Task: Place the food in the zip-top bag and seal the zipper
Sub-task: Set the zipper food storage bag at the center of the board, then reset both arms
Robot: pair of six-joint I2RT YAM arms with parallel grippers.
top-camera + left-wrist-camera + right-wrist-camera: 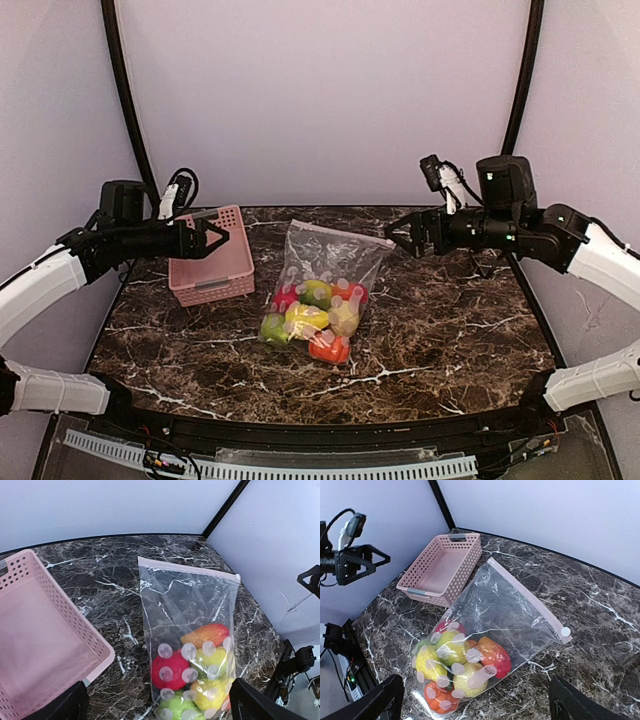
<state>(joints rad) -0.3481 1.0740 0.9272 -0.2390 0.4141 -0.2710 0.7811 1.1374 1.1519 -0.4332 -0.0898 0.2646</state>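
Glossy toy fruits and vegetables [310,320] in red, green, yellow and orange lie bunched in the near, bottom end of the clear crinkly zip-top bag printed with pale round dots [335,258]. All the pieces are inside the plastic. The bag lies flat near the middle of the dark, white-veined marble worktop [460,320], its mouth toward the back wall. The narrow pale pink zipper strip [340,233] runs along that far edge as one unbroken band, with the small pale slider tab [565,631] at its right-hand end. Just beside the bag on the left, apart from it, stands a pink slotted plastic basket [212,265], upright, with nothing visible in it. The left claw [222,240] hangs near the basket, jaws spread wide and gripping nothing; its dark fingers [65,707] sit at the lower corners of the left wrist view. The right claw [398,238] hovers just right of the bag's mouth, likewise spread and holding nothing.
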